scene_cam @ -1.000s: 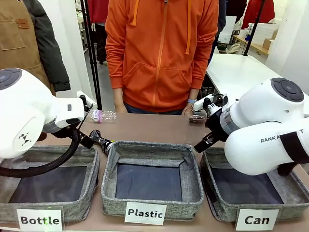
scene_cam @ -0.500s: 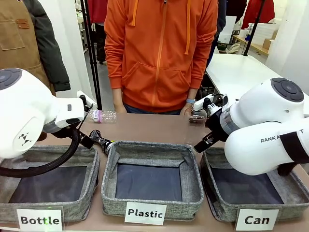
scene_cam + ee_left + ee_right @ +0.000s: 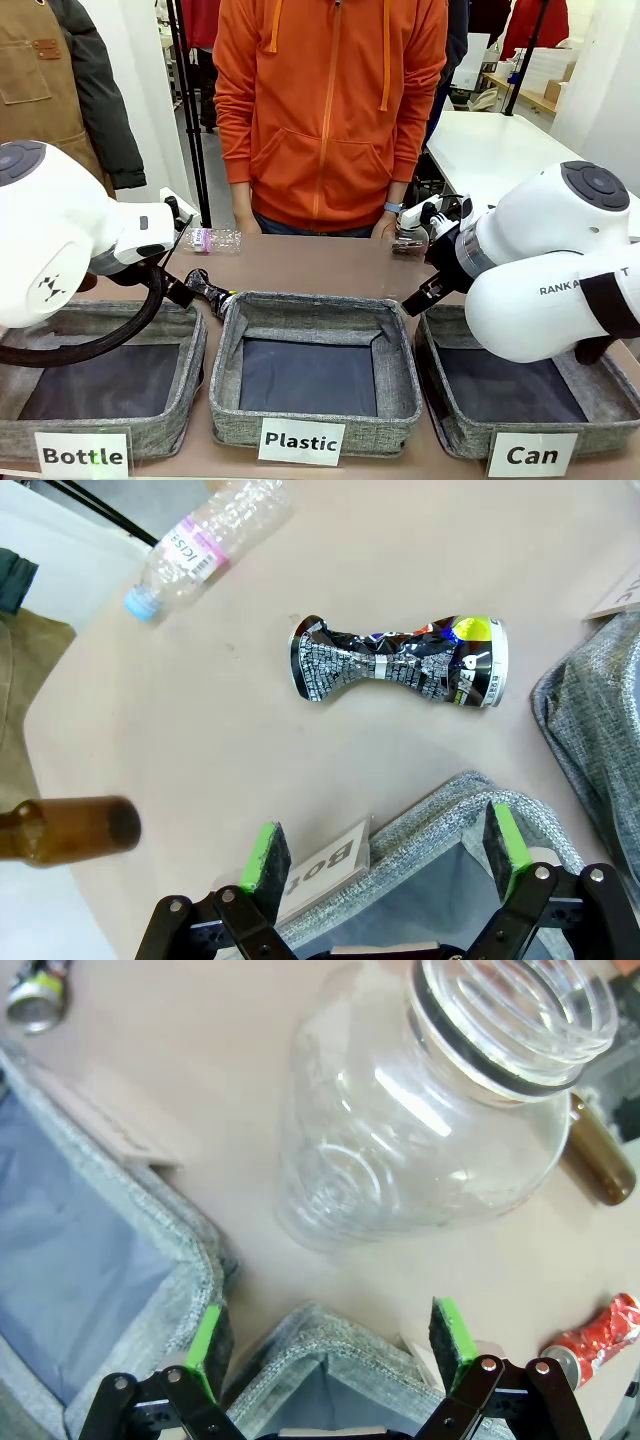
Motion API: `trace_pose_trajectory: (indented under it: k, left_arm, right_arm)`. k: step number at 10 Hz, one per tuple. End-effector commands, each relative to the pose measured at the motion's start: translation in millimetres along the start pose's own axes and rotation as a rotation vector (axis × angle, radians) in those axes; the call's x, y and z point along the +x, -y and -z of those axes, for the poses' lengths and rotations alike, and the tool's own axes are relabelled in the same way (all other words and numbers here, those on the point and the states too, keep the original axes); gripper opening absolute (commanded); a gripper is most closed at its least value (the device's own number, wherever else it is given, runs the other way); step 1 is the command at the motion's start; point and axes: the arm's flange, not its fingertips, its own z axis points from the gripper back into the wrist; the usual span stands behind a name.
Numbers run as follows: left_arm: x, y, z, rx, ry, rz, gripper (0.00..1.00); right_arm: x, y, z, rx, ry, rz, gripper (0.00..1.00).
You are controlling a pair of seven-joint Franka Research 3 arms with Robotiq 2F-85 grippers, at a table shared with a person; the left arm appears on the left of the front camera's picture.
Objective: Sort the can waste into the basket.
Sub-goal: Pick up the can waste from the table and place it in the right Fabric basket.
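The dark crushed can [image 3: 400, 663], printed in blue, red, white and green, lies on its side on the table ahead of my left gripper [image 3: 385, 845]. That gripper is open and empty over a grey bin's far rim. The shiny red crushed can [image 3: 595, 1340] lies at the right edge of the right wrist view. My right gripper [image 3: 330, 1345] is also open and empty, above a corner of the grey basket [image 3: 330, 1325]. In the front view the basket [image 3: 450, 425] stands at the right, with a white "Can" label [image 3: 531, 455].
A clear plastic bottle [image 3: 205, 540] lies and a brown glass bottle [image 3: 65, 830] stands near the dark can. A big clear glass jar [image 3: 430, 1110] stands just beyond my right gripper. The "Plastic" bin [image 3: 230, 400] and the "Bottle" bin [image 3: 190, 360] stand alongside. A person in orange [image 3: 330, 110] stands opposite.
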Motion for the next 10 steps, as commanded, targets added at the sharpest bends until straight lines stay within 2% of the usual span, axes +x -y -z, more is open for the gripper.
trace_pose_trajectory:
  k: [1, 2, 3, 4, 5, 6, 7, 8, 9, 10]
  left_arm:
    - [-5.9, -2.0, -18.3, -0.066, 0.026, -0.017, 1.00]
    - [-18.0, -1.5, -47.1, -0.137, 0.042, 0.003, 1.00]
    - [-29.0, -0.3, -72.9, -0.176, 0.040, -0.038, 1.00]
    - [-42.3, -0.8, -98.8, -0.271, 0.006, -0.046, 1.00]
    - [-59.0, -6.0, -116.1, -0.365, 0.031, -0.024, 1.00]
    - [-80.3, -20.6, -136.7, -0.416, 0.056, -0.014, 1.00]
    - [-108.2, -42.5, -160.2, -0.579, 0.108, 0.151, 1.00]
    - [-138.4, -72.2, -176.6, -0.647, 0.230, 0.161, 1.00]
    - [-169.5, -104.0, -184.4, -0.696, 0.369, 0.093, 1.00]
    - [-199.2, -133.6, -188.0, -0.750, 0.468, -0.016, 1.00]
  right_arm:
    - [4.5, 6.5, -22.6, 0.011, -0.016, 0.018, 1.00]
    - [5.7, 14.1, -48.2, 0.041, -0.037, 0.057, 1.00]
    - [4.1, 20.3, -71.5, 0.086, -0.109, 0.091, 1.00]
    - [0.4, 27.3, -96.9, 0.194, -0.137, 0.146, 1.00]
    - [-7.8, 37.8, -122.3, 0.279, -0.145, 0.199, 1.00]
    - [-16.8, 51.7, -153.5, 0.361, -0.123, 0.352, 1.00]
    - [-32.5, 70.8, -184.9, 0.505, -0.076, 0.461, 1.00]
    - [-55.5, 99.1, -213.4, 0.645, 0.023, 0.550, 1.00]
    - [-83.0, 131.7, -233.6, 0.708, 0.140, 0.622, 1.00]
    - [-114.3, 160.5, -245.0, 0.795, 0.240, 0.687, 1.00]
